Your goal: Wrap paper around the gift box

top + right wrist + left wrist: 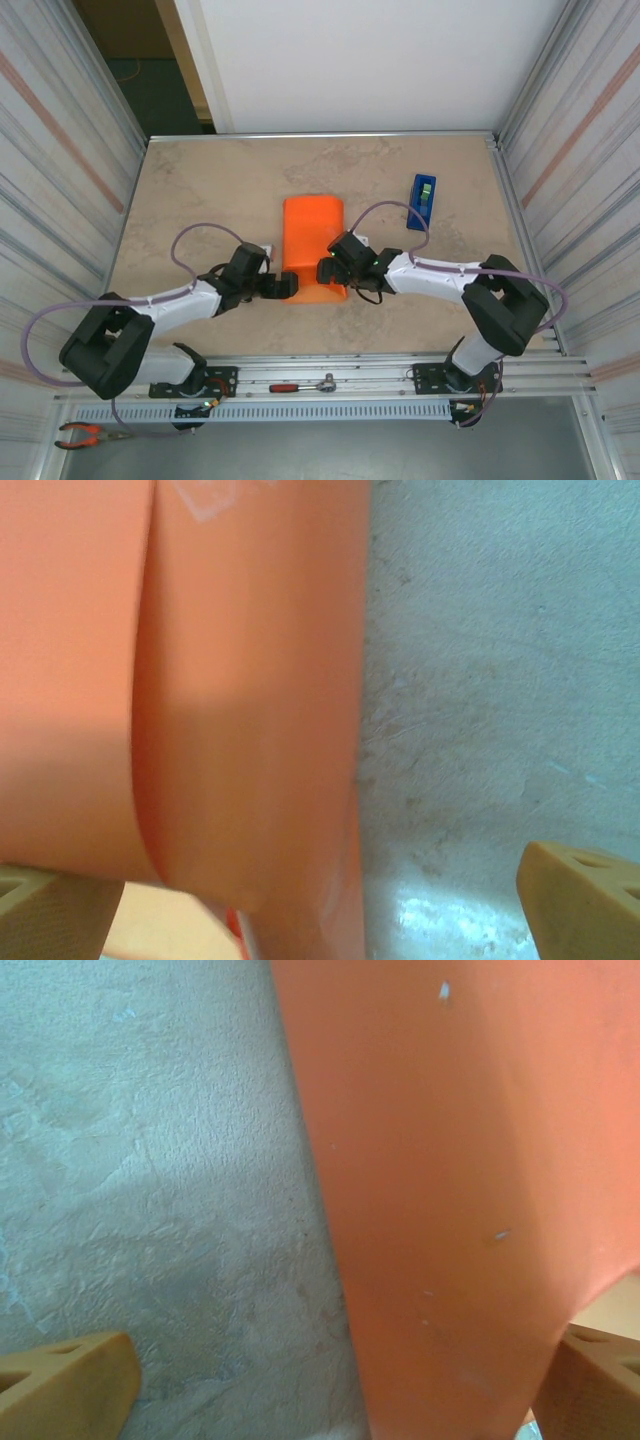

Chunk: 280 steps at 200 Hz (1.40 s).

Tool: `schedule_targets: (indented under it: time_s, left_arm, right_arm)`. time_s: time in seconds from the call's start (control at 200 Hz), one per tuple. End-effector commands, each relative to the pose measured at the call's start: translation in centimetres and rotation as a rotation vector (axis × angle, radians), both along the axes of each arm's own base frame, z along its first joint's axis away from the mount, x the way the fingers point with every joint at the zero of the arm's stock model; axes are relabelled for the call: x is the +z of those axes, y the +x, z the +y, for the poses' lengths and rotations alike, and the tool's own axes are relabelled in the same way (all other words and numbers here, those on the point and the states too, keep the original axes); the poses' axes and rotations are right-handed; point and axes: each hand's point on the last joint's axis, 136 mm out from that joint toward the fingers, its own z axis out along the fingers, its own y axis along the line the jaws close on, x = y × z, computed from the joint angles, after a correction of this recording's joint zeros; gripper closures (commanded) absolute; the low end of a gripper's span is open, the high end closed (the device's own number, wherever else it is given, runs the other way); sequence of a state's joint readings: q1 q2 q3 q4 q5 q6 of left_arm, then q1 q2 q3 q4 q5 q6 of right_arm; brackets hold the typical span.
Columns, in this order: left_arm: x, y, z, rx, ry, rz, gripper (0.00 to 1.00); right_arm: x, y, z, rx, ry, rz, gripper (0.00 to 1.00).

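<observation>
The orange paper lies folded into a long bundle at the table's middle, and the gift box is hidden under it. My left gripper sits at the bundle's near left corner and my right gripper at its near right corner. In the left wrist view the left gripper is open wide, with the paper's left edge running between its fingers. In the right wrist view the right gripper is open wide too. There the paper shows an overlapping seam, and its right edge lies between the fingers.
A blue tape dispenser stands to the right of the paper at the back. A red-handled ratchet lies on the front rail and pliers at the near left. Corrugated walls close both sides.
</observation>
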State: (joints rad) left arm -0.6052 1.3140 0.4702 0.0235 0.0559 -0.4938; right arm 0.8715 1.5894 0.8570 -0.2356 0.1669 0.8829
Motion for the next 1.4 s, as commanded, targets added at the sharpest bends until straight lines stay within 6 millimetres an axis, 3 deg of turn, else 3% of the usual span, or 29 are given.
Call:
schedule_targets:
  time_s: [0.0, 0.19, 0.381, 0.721, 0.912, 1.037, 1.102, 1.222, 1.313, 1.328, 1.363, 1.398]
  left_arm:
    - [-0.6, 2.2, 1.1, 0.053, 0.092, -0.07, 0.02]
    - [-0.4, 2.4, 1.1, 0.061, 0.194, -0.111, 0.07]
    - [0.8, 2.3, -0.1, 0.048, 0.237, -0.169, 0.14]
    - [1.0, 3.2, -1.4, 0.05, 0.259, -0.191, 0.26]
    - [0.9, 3.5, -1.9, 0.038, 0.277, -0.197, 0.32]
    - [0.6, 3.4, -2.1, 0.031, 0.283, -0.195, 0.37]
    - [0.5, 3.2, -2.2, 0.029, 0.288, -0.196, 0.38]
    - [0.4, 3.0, -2.3, 0.026, 0.291, -0.198, 0.44]
    - [0.4, 2.9, -2.3, 0.027, 0.29, -0.196, 0.48]
    - [0.4, 2.9, -2.3, 0.027, 0.289, -0.196, 0.5]
    - [0.4, 2.9, -2.3, 0.031, 0.288, -0.197, 0.51]
    - [0.4, 2.9, -2.3, 0.031, 0.287, -0.197, 0.55]
  right_arm:
    - [-1.6, 1.2, -1.0, -0.077, -0.056, -0.002, 0.05]
    - [-2.6, 1.0, -0.4, -0.058, -0.081, 0.017, 0.11]
    - [-1.6, 0.2, 0.0, -0.031, -0.075, 0.002, 0.14]
    - [-0.2, -0.3, -0.1, -0.023, -0.045, -0.018, 0.21]
    - [-0.3, -0.3, -0.1, -0.008, -0.056, -0.015, 0.45]
    - [-1.3, -0.4, -0.1, -0.01, -0.075, 0.007, 0.47]
    - [-1.6, -0.4, 0.0, -0.009, -0.072, 0.015, 0.66]
    - [-1.9, -0.4, 0.2, -0.011, -0.076, 0.024, 0.81]
    - [-1.9, -0.3, 0.2, -0.024, -0.076, 0.024, 0.77]
    - [-1.9, -0.3, 0.2, -0.026, -0.078, 0.024, 0.72]
    - [-1.8, -0.2, 0.1, -0.035, -0.08, 0.025, 0.47]
    - [-1.8, -0.2, 0.1, -0.041, -0.082, 0.025, 0.42]
